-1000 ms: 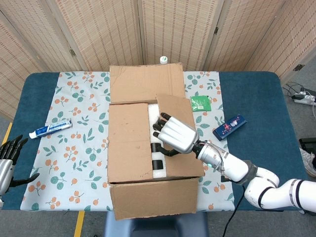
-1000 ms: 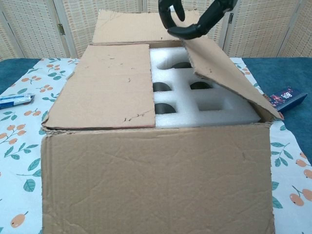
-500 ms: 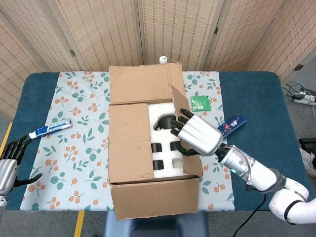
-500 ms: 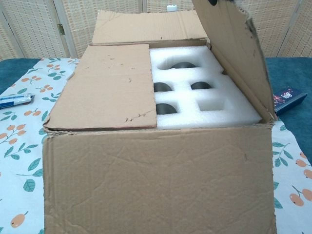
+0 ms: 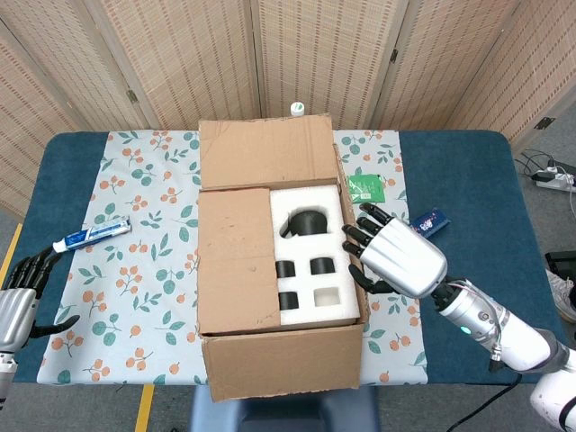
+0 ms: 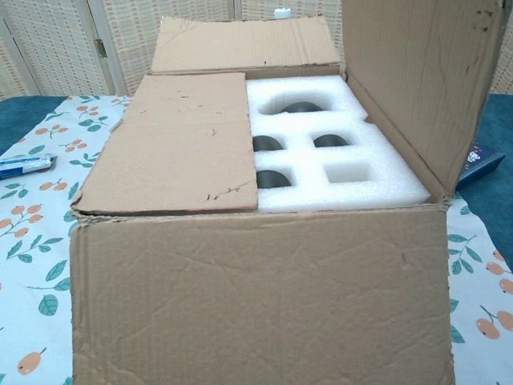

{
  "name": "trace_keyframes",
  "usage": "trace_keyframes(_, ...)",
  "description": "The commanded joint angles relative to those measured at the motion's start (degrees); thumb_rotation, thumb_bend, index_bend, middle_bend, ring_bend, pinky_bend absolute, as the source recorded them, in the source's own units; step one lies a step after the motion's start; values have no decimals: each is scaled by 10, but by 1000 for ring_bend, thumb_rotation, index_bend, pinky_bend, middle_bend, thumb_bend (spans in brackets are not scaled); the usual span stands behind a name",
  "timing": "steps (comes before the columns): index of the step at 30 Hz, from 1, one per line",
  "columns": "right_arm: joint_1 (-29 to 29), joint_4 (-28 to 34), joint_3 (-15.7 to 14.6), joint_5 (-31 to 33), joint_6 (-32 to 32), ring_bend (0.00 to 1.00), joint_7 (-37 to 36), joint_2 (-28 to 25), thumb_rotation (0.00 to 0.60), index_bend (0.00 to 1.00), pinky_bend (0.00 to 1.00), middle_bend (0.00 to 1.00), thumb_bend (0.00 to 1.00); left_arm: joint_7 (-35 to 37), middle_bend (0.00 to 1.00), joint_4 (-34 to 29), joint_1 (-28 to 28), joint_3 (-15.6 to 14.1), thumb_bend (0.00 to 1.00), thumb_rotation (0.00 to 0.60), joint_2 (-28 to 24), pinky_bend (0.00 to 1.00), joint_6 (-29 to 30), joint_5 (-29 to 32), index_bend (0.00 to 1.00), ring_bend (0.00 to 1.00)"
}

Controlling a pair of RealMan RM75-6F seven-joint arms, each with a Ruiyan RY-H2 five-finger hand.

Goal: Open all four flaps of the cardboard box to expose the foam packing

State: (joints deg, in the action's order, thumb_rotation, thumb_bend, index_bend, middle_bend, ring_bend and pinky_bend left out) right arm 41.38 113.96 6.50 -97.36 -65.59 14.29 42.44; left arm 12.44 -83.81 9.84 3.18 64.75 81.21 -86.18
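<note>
- the right hand (image 5: 396, 261) has moved outward over the last second, from above the foam to the right wall of the cardboard box (image 5: 279, 360), carrying the right flap (image 6: 421, 80) with it.
- that flap, which a second ago lay slanted over the foam, now stands upright or a little past it; the fingers are spread and rest against its outer face, pressing rather than grasping. from above the flap shows only edge-on, just inboard of the fingertips.
- the foam packing (image 5: 310, 256) lies just to the left of that hand, its right half now uncovered, with dark round items in its pockets.
- the left flap (image 5: 236, 256) has not moved: it lies flat over the foam's left half, well away from the left hand (image 5: 18, 301), which hangs released, fingers apart, at the table's near-left edge.
- the far flap (image 5: 265, 151) and near flap (image 5: 283, 358) are folded out.
- judgement: three flaps are dealt with; the right one may need pushing further down so it stays, then the left flap remains.
</note>
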Motion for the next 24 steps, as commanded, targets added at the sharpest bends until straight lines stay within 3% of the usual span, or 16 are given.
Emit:
trace_keyframes(1, -23, 3, -4, -20, -26, 375, -7, -14, 251, 518, 224, 377, 539, -2, 0, 0, 1, 0, 99, 600, 1, 0, -2, 1, 0, 0)
trace_keyframes(8, -62, -2, -11, -41, -61, 375, -22, -33, 249, 518, 224, 377, 539, -6, 0, 0, 3, -1, 99, 600, 3, 0, -6, 2, 0, 0)
trace_keyframes(24, -196, -43, -60, -81, -164, 381, -13, -40, 250, 518, 224, 377, 539, -19, 0, -2, 5, -2, 99, 600, 7, 0, -9, 4, 0, 0)
